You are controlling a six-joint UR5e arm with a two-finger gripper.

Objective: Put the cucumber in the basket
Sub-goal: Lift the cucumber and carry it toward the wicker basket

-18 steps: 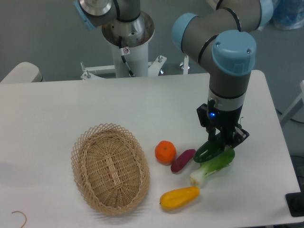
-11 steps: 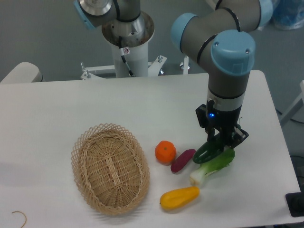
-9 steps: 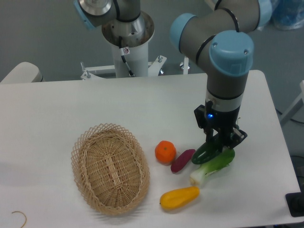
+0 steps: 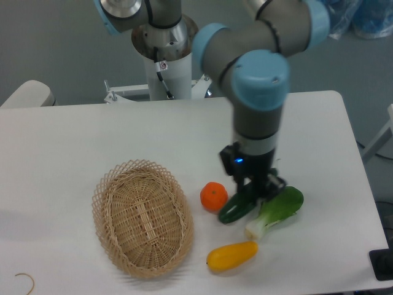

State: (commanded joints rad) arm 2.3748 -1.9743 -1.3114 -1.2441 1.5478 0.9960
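Arm swings left with the cucumber

The gripper (image 4: pixel 253 188), earlier over the bok choy (image 4: pixel 277 211), now sits further left, nearer the orange (image 4: pixel 214 196). The cucumber (image 4: pixel 235 208) clamped in it has travelled along and now covers the purple sweet potato's spot; the bok choy's leafy top is newly uncovered.

cucumber (image 4: pixel 236 208): smooth, glossy dark green skin | basket (image 4: pixel 142 217): tan woven wicker, rough, lacy openwork rim | tabletop (image 4: pixel 92 141): plain white, smooth, matt | squash (image 4: pixel 232 255): smooth yellow, slight sheen | orange (image 4: pixel 214 196): finely dimpled peel | bok choy (image 4: pixel 276 211): leafy green, white stem
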